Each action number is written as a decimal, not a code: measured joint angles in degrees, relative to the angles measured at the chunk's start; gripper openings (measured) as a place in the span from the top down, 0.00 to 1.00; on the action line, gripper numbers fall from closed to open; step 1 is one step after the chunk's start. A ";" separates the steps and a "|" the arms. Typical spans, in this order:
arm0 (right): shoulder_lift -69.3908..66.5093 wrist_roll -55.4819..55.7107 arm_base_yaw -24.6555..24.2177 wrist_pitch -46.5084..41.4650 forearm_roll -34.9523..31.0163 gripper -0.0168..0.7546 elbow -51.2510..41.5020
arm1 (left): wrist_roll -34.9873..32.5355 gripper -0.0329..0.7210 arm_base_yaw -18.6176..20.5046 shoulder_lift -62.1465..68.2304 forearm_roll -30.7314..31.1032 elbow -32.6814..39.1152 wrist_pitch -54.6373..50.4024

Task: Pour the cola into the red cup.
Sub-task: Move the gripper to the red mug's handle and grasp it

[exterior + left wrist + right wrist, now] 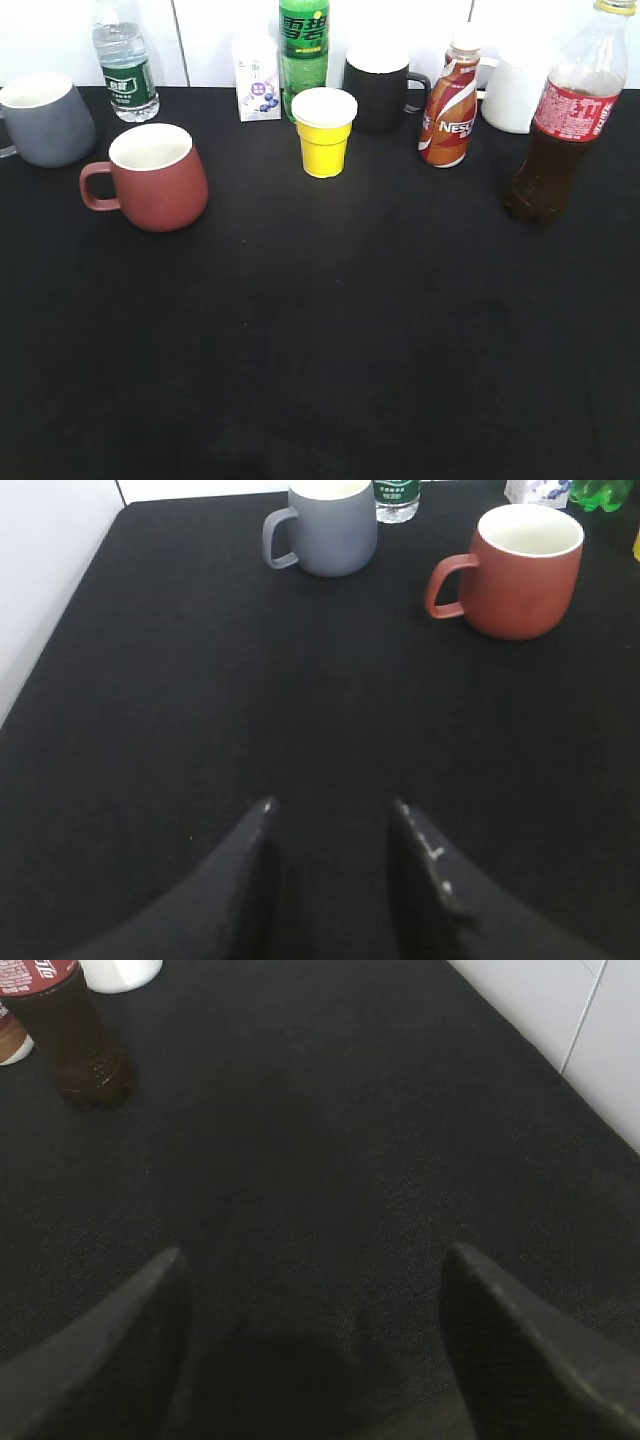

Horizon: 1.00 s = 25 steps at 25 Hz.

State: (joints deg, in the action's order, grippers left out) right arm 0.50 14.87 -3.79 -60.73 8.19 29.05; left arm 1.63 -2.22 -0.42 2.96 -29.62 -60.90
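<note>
Capped cola point(560, 140) stood untouched, red cup point(155, 180) unfilled; right gripper point(310, 1290) gaped wide, left gripper point(330, 825) narrowly parted, both empty.

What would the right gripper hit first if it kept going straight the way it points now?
Probably nothing: the right gripper, open and empty, faces bare black tablecloth. The tall clear plastic cola bottle stands well left of that line, though depth is uncertain.

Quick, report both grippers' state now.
Left gripper: open, holding nothing, over bare black table.
Right gripper: open wide, holding nothing.
</note>
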 joint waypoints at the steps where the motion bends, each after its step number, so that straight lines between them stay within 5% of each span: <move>1: 0.00 0.00 0.00 0.00 0.00 0.22 0.00 | 0.00 0.58 0.00 0.00 0.00 0.00 0.00; 11: 0.00 0.00 0.00 0.00 0.00 0.22 0.00 | 0.00 0.57 0.00 0.08 0.00 0.00 0.22; 13: 0.00 0.00 0.00 0.00 0.00 0.22 0.00 | 0.00 0.37 0.00 3.07 0.00 -0.94 2.64; 15: 0.00 0.00 0.00 0.00 0.00 0.22 0.00 | 0.00 0.19 0.02 9.30 0.00 -2.14 12.58; 22: 0.00 0.00 0.00 0.00 0.00 0.22 0.00 | -0.06 0.22 -0.49 39.62 -1.65 -1.77 59.77; 25: 0.00 0.00 0.00 0.00 0.00 0.22 0.00 | -0.06 0.22 -4.78 49.71 -2.96 6.90 75.61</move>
State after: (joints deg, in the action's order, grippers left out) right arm 0.50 14.87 -3.79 -60.73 8.19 29.05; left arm 1.58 -7.00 49.29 0.00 -22.72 14.71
